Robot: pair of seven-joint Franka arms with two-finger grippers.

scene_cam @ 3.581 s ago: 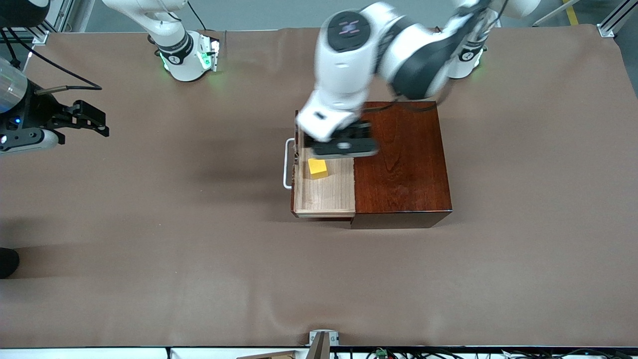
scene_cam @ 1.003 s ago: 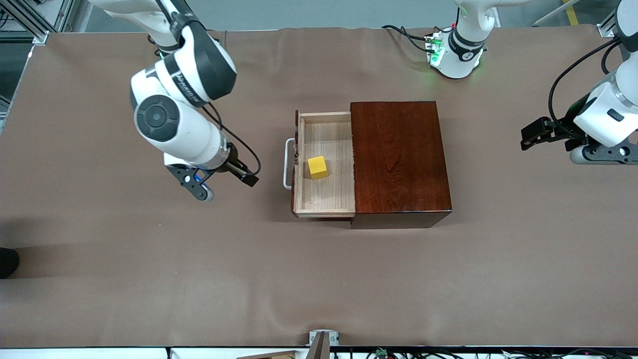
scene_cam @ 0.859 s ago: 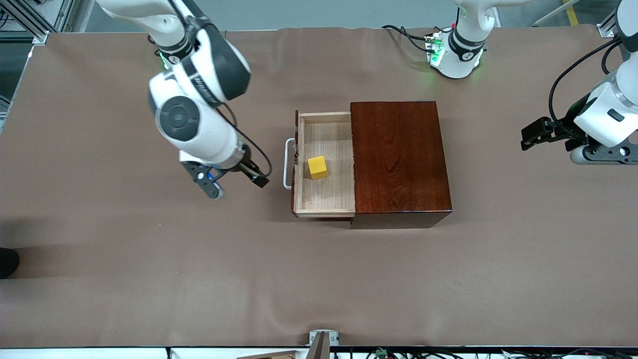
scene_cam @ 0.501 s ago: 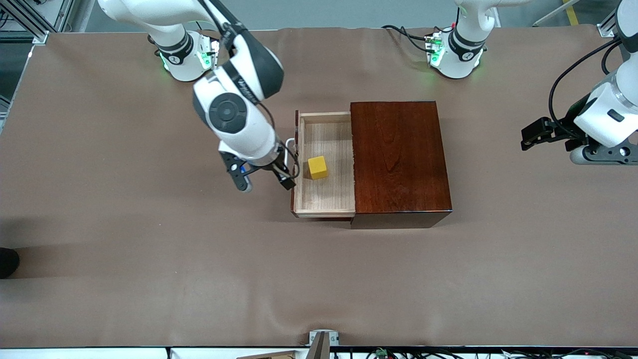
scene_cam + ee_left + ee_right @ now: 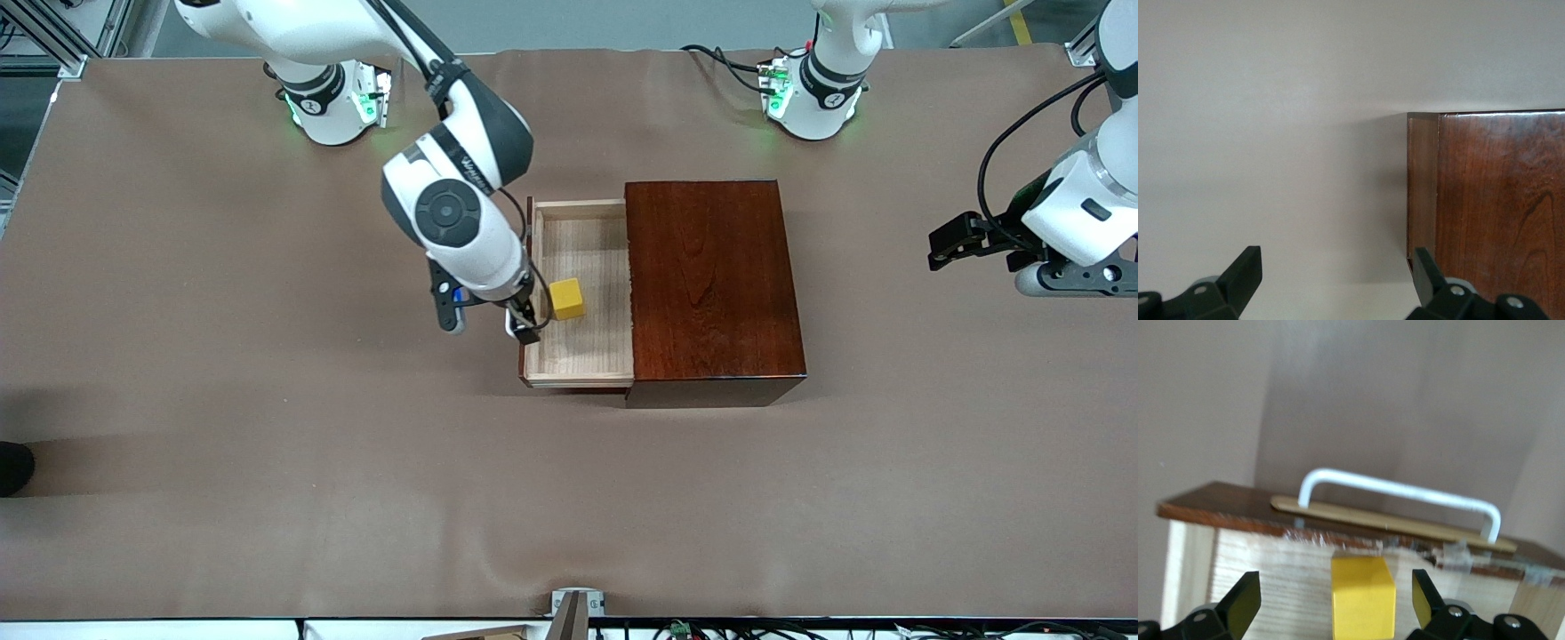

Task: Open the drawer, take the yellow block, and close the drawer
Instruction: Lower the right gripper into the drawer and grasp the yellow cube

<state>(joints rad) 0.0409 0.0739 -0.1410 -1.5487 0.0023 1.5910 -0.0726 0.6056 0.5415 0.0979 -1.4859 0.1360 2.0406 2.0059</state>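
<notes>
The drawer (image 5: 580, 293) stands pulled out of the dark mahogany box (image 5: 714, 283), which sits on the counter (image 5: 267, 427) toward the edge where the arm bases stand and somewhat toward the left arm's end. The drawer projects toward the right arm's end, its pale wooden floor exposed and its white loop handle (image 5: 510, 331) on the dark front panel. The yellow block (image 5: 566, 299) rests on the drawer floor, close to the front panel and about midway along it, apart from the side walls. The right gripper (image 5: 487, 322) hangs over the drawer's front panel and handle, just beside the block; in the right wrist view the block (image 5: 1363, 597) sits between the two dark fingers (image 5: 1239, 603), which are spread wide and touch nothing, with the handle (image 5: 1398, 495) and drawer front (image 5: 1338, 520) visible past it. The right gripper holds no object. The left arm waits at its own end of the counter, well apart from the box, and the left gripper (image 5: 956, 241) is up over bare counter there. In the left wrist view its fingers (image 5: 1245, 273) are likewise spread wide with nothing between them, and a corner of the box (image 5: 1498, 200) lies below.
</notes>
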